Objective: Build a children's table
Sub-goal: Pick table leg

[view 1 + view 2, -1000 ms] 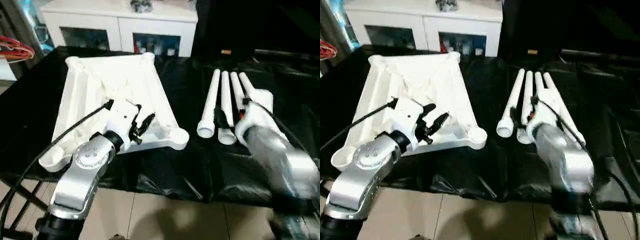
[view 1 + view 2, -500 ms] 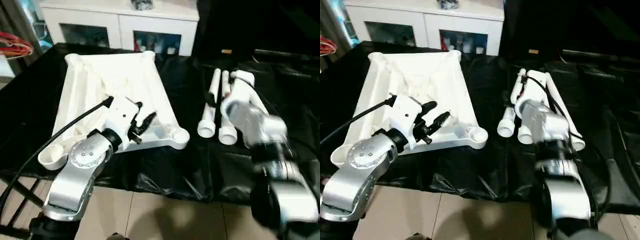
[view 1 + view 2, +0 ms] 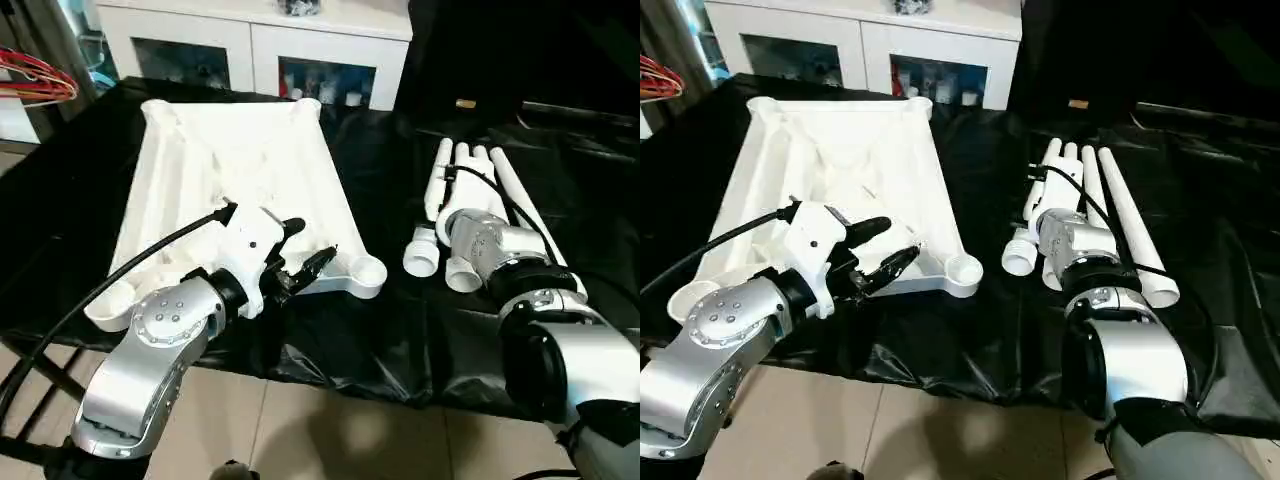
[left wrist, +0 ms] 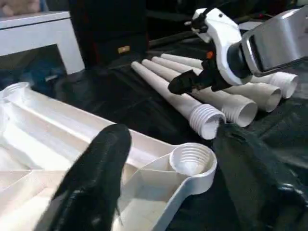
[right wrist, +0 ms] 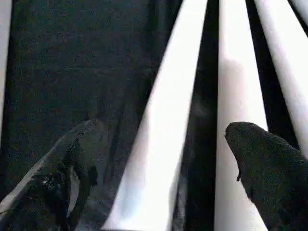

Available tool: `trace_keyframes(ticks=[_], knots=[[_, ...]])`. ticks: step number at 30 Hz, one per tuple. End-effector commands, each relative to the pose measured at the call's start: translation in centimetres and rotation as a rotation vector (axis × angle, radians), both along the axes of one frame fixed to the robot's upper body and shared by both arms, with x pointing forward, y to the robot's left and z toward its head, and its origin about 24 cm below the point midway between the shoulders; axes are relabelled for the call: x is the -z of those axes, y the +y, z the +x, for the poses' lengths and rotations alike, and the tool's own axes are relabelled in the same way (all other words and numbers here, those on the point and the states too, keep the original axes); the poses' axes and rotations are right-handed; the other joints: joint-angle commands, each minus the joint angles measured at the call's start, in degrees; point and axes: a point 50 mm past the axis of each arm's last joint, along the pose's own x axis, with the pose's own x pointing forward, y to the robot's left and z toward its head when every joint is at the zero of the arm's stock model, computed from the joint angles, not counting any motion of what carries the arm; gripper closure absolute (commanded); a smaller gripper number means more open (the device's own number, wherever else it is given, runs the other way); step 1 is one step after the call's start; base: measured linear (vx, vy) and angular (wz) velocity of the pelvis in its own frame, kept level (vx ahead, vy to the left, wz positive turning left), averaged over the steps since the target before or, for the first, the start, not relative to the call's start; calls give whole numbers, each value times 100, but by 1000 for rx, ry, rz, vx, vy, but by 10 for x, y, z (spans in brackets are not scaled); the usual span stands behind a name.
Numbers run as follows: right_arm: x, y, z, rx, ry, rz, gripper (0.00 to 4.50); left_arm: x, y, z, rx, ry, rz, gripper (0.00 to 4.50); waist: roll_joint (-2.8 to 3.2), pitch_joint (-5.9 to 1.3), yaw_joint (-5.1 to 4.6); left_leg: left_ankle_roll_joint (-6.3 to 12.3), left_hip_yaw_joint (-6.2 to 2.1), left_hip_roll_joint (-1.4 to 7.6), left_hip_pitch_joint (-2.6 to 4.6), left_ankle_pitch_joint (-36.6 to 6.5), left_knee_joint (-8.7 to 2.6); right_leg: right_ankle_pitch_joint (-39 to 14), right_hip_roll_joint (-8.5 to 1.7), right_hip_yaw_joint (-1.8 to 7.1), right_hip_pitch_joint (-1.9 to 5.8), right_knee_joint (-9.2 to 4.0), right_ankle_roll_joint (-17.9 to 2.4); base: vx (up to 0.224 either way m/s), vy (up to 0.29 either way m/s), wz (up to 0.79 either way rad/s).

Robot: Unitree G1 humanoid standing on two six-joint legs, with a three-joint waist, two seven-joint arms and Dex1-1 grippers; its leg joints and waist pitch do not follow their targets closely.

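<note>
We read no writing anywhere. Our right gripper (image 5: 161,159), fingers apart, has swung down over the legs (image 3: 1110,215); our left gripper (image 3: 305,250) hangs open above the tabletop (image 3: 230,170).

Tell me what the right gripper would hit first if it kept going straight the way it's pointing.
Probably the leftmost table leg: the right gripper is open and straddles it, pointing down at the row of legs. How far it still is above the leg is unclear.

You have a black plastic sheet (image 3: 330,345) covering the work surface, a white cabinet (image 3: 255,45) with glass doors behind it, and red wires (image 3: 35,80) at far left.
</note>
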Motion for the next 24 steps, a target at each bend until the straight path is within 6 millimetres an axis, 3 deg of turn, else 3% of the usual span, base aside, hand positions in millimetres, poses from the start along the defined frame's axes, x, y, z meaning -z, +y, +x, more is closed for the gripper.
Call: trace_keyframes(ticks=[1, 3, 7, 9, 11, 14, 15, 19, 21, 22, 23, 24], knots=[[1, -1, 0, -8, 21, 37, 0, -2, -2, -3, 22, -7, 22, 104, 32, -368, -7, -184, 62, 1, 111, -1116, -361, -437, -188, 8, 201, -287, -978, 0, 0, 0], [4, 1, -1, -15, 38, 69, 0, -3, -2, -3, 24, -8, 24, 78, 23, -359, -9, -162, 63, 0, 111, -1185, -360, -507, -191, 14, 198, -291, -985, 0, 0, 0], [8, -2, -3, -4, 48, 92, 0, -6, -2, -4, 35, -10, 19, 78, 14, -325, 3, -105, 67, 5, 89, -1086, -351, -424, -184, 20, 168, -278, -1018, 0, 0, 0], [9, -2, -3, -14, 52, 77, 0, -9, -2, -5, 41, -15, 24, 78, 7, -256, 0, -112, 68, 5, 84, -1239, -367, -628, -181, 17, 126, -305, -1002, 0, 0, 0], [9, -3, -3, -17, 55, 71, 0, -10, -2, -5, 42, -15, 23, 78, 10, -255, -4, -154, 61, 11, 94, -1372, -375, -830, -190, 17, 126, -314, -980, 0, 0, 0], [10, 0, -4, -28, 75, 76, 0, -14, -1, -7, 57, -10, 22, 78, -28, -155, -22, -185, 52, 2, 79, -1563, -406, -1138, -183, 24, 81, -337, -913, 0, 0, 0], [11, 0, -4, -36, 84, 68, 19, -14, -1, -8, 62, -8, 21, 74, -24, -147, -30, -206, 47, 9, 89, -1574, -406, -1168, -195, 25, 76, -340, -913, 0, 0, 0], [13, 4, -5, -61, 97, 63, 47, -17, -1, -8, 74, -8, 22, 73, -66, -49, -40, -183, 53, 8, 61, -1411, -418, -1006, -187, 32, 62, -329, -918, 0, 0, 0], [13, 5, -5, -59, 95, 66, 63, -18, -1, -9, 79, -8, 21, 73, -66, -57, -36, -172, 56, 8, 66, -1292, -406, -866, -191, 35, 72, -310, -943, 0, 0, 0], [11, 5, -4, -54, 94, 77, 70, -21, -2, -9, 85, -11, 19, 73, -75, -68, -28, -91, 68, 2, 42, -816, -372, -215, -169, 35, 93, -237, -1038, 0, 0, 0], [10, 6, -4, -52, 93, 83, 89, -22, -2, -9, 88, -11, 18, 73, -75, -68, -28, -91, 68, 2, 42, -816, -372, -215, -169, 35, 93, -237, -1038, 0, 0, 0], [10, 6, -4, -54, 95, 82, 89, -24, -2, -9, 89, -13, 18, 73, -76, -60, -24, 38, 85, -7, 20, -530, -351, 313, -135, 26, 91, -197, -1151, 0, 0, 0]])
